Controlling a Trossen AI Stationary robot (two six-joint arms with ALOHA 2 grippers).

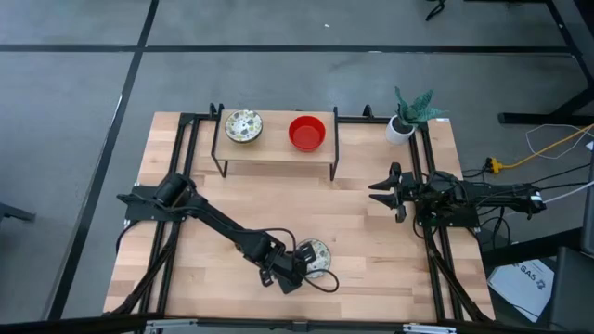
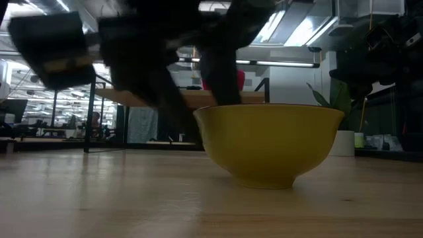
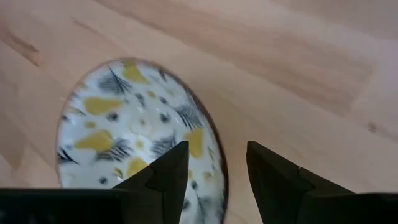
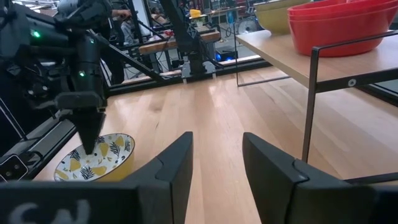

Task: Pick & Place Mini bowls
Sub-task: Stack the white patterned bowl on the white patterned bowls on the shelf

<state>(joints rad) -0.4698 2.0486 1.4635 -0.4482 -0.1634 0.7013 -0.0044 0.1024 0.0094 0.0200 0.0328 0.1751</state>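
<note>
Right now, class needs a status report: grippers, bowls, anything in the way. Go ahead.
Left gripper open, straddling the patterned bowl's rim near the table's front edge. Right gripper idle, open, empty. Patterned bowl and red bowl on the shelf. Nothing in the way.

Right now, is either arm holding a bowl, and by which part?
The left gripper straddles the patterned bowl's rim, jaws open, not yet gripping. The right gripper holds nothing.

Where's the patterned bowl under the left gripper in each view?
High: patterned bowl at the near table edge, by the left gripper.
Low: centre, yellow outside.
Left wrist: left of centre.
Right wrist: lower left.
Shared landmark: red bowl on the shelf.
</note>
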